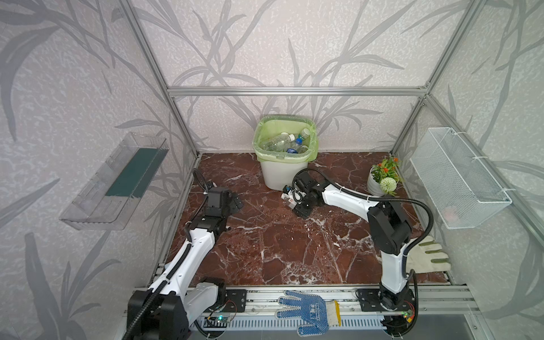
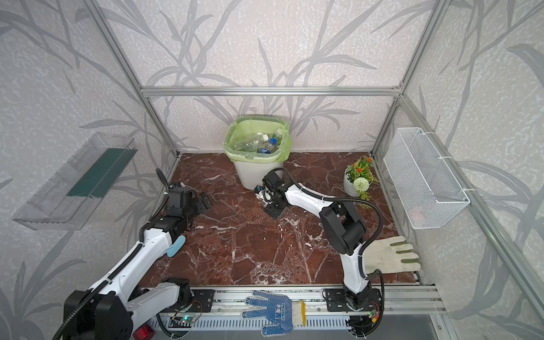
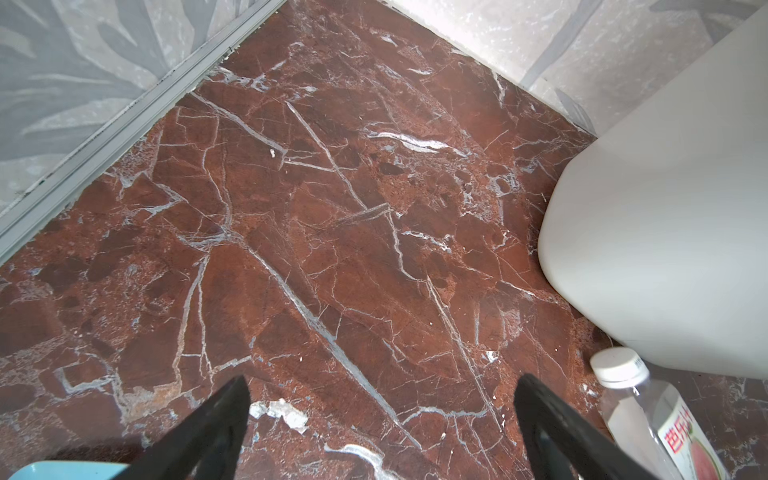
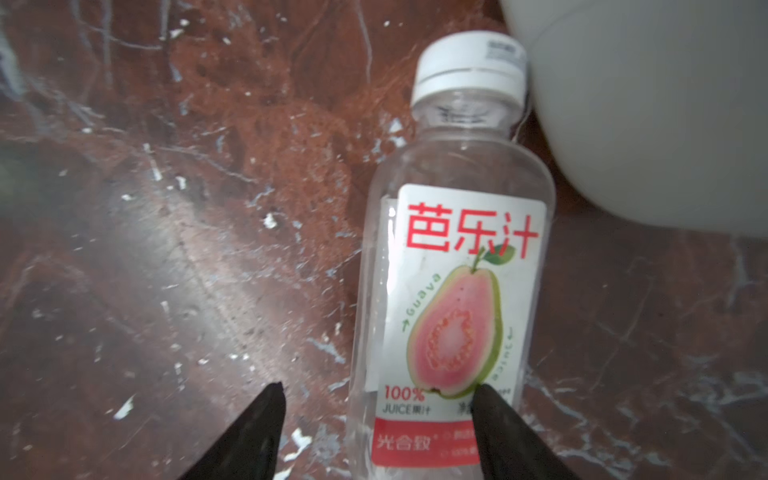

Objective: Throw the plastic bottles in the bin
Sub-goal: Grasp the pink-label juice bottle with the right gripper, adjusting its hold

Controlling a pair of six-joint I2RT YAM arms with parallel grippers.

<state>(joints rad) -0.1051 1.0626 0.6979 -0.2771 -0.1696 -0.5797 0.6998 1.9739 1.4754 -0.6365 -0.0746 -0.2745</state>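
Observation:
A clear plastic bottle (image 4: 453, 257) with a white cap and a guava label lies on the red marble floor, its cap against the foot of the bin (image 4: 644, 104). My right gripper (image 4: 379, 387) straddles its lower end. One finger overlaps the label edge, and a gap shows between the other finger and the bottle. In both top views the right gripper (image 1: 294, 201) (image 2: 266, 200) sits low by this bottle (image 1: 290, 197) (image 2: 261, 194). The bin (image 1: 282, 173) (image 2: 253, 173) holds several bottles (image 1: 285, 142). My left gripper (image 3: 384, 379) (image 1: 235, 203) hangs open over bare floor.
A flower pot (image 1: 379, 179) stands at the back right. A white glove (image 1: 426, 256) lies near the right arm's base and a blue glove (image 1: 309, 312) on the front rail. A wire mesh basket (image 1: 459, 176) and a clear tray (image 1: 114, 182) hang on the side walls.

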